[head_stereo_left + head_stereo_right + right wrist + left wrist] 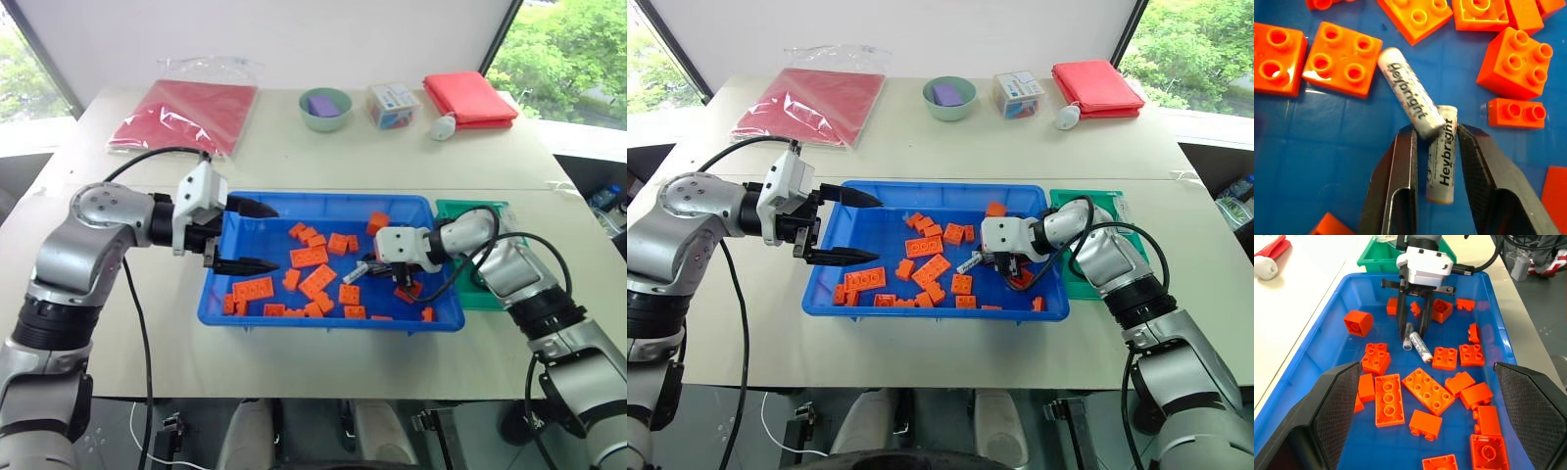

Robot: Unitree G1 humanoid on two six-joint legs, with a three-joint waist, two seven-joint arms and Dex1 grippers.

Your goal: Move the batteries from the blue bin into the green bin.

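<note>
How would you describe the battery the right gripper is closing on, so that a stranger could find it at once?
Start at the blue bin full of orange bricks. Near its right end, the right gripper reaches down to the floor. Between its black fingers lies a silver-grey battery printed "Heybright"; a second battery leans across its far end, outside the fingers.

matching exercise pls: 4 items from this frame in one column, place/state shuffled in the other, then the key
Items:
1. right hand
2. left hand
3. green bin
4. purple block

Places/states:
A. in the pale green bowl at the table's far side
B. open, over the blue bin's left end
C. beside the blue bin's right end
D. fingers on either side of one battery, a second battery lying across its tip

Pairs: 1-D, 2-B, 3-C, 4-A
</note>
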